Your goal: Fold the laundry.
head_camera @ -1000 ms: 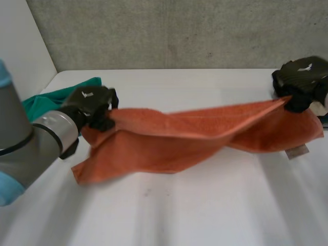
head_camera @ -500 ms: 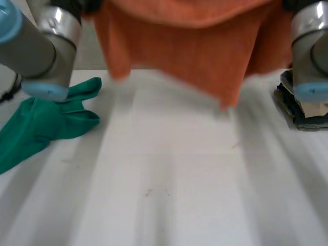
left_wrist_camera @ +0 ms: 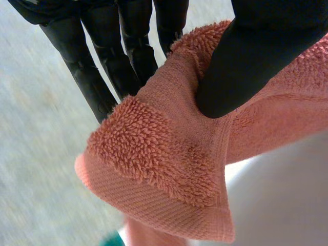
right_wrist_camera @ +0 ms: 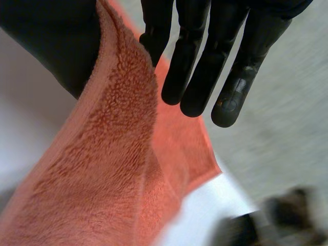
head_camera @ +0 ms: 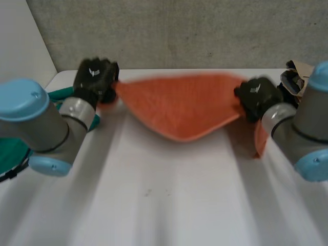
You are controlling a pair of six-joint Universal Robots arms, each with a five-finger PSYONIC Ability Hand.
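An orange towel [head_camera: 179,107] is stretched in the air between my two hands near the table's far edge, its middle sagging toward the table. My left hand [head_camera: 95,79] pinches the towel's left corner. In the left wrist view the thumb [left_wrist_camera: 246,61] presses the towel [left_wrist_camera: 164,169] against the fingers [left_wrist_camera: 95,77]. My right hand [head_camera: 256,98] grips the right corner. Seen from the right wrist, the towel [right_wrist_camera: 102,184] is pinched between the thumb [right_wrist_camera: 56,41] and the fingers [right_wrist_camera: 200,66]. One towel end hangs down beside the right arm.
A green cloth [head_camera: 64,93] lies on the white table [head_camera: 169,200] at the far left, partly behind my left arm. A stack of dark folded items [head_camera: 294,79] sits at the far right behind my right arm. A grey wall backs the table.
The towel was swung up high in front of the camera half a second ago and has come back down; both hands now hold it lower, near the table's far edge.
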